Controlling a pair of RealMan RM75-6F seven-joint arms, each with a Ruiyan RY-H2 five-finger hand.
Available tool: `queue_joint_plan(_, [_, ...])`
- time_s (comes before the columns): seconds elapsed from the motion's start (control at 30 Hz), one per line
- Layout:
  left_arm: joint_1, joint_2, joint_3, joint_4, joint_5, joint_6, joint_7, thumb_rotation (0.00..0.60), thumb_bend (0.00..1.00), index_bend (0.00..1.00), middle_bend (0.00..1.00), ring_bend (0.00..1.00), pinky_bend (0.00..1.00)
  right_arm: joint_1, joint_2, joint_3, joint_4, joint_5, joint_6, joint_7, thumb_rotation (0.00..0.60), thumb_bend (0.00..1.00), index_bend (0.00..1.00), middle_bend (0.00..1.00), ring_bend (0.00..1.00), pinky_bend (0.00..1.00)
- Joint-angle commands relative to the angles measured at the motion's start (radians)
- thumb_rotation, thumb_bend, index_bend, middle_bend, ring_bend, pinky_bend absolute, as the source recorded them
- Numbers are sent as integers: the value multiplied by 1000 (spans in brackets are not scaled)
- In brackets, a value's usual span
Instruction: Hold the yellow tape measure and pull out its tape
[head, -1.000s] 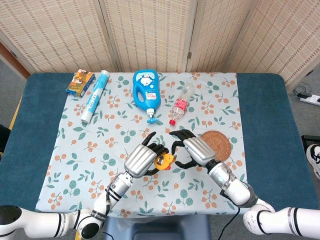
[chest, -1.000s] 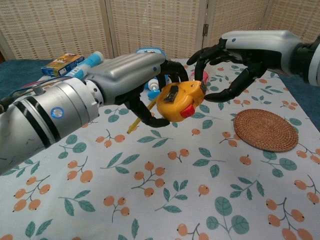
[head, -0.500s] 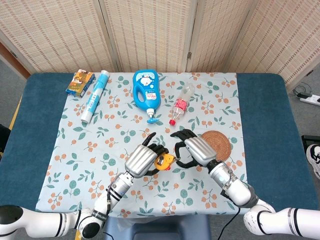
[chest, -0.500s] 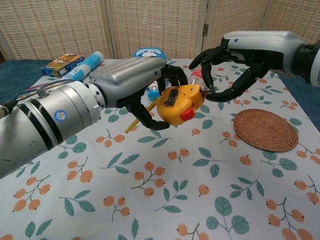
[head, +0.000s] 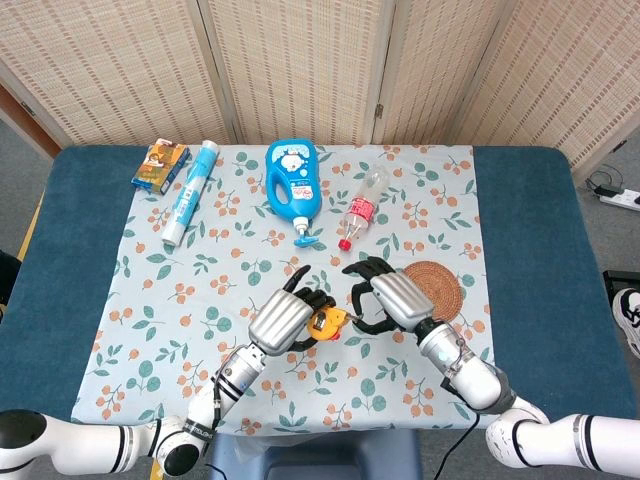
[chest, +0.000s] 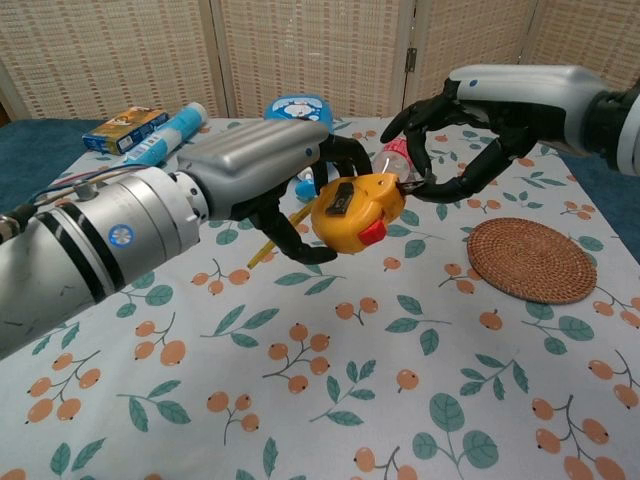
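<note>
The yellow tape measure (chest: 355, 210) has a red button and a black clip. My left hand (chest: 270, 165) grips it from the left and holds it above the floral cloth. My right hand (chest: 485, 115) reaches in from the right, thumb and a finger meeting at the case's right end, where they pinch the tape's tip. Hardly any tape shows between the fingertips (chest: 412, 186) and the case. From the head view the tape measure (head: 325, 323) is a small yellow patch between the left hand (head: 283, 318) and the right hand (head: 392, 300), near the table's front.
A round woven coaster (chest: 531, 260) lies just right of the hands. A blue detergent bottle (head: 292, 180), a clear plastic bottle (head: 361, 208), a blue tube (head: 187, 193) and an orange box (head: 160, 165) lie along the back. A thin yellow stick (chest: 268, 245) slants down from the left hand's grip.
The right hand's thumb and finger have closed from a wide spread onto the tape measure's right end. The left hand has stayed nearly still with the case.
</note>
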Motion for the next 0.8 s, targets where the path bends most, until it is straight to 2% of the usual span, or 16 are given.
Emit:
queue_joint_plan(0.03, [5,9,8,14,9,2,-12,600,337,549,527,417,70,-3,3,-1,-1,0,2,3,600,598,690,220,118,11])
queue_joint_plan(0.17, [14,25,18,45,21,2,-43,600,337,549,529,417,68,-12,13,-1,-6,-8,9,18,600,635,701,230,126,11])
queue_joint_plan(0.4, [37,58,42,115,49,6,-110,600,337,551,531,418,63,-39,61,-3,-30,-39,23,56,600,638,707,235,130,12])
queue_joint_plan(0.8, [78,122,84,251,122,16,-295,600,337,555,533,420,70,-154,227,-25,-96,-170,88,235,600,639,711,239,129,12])
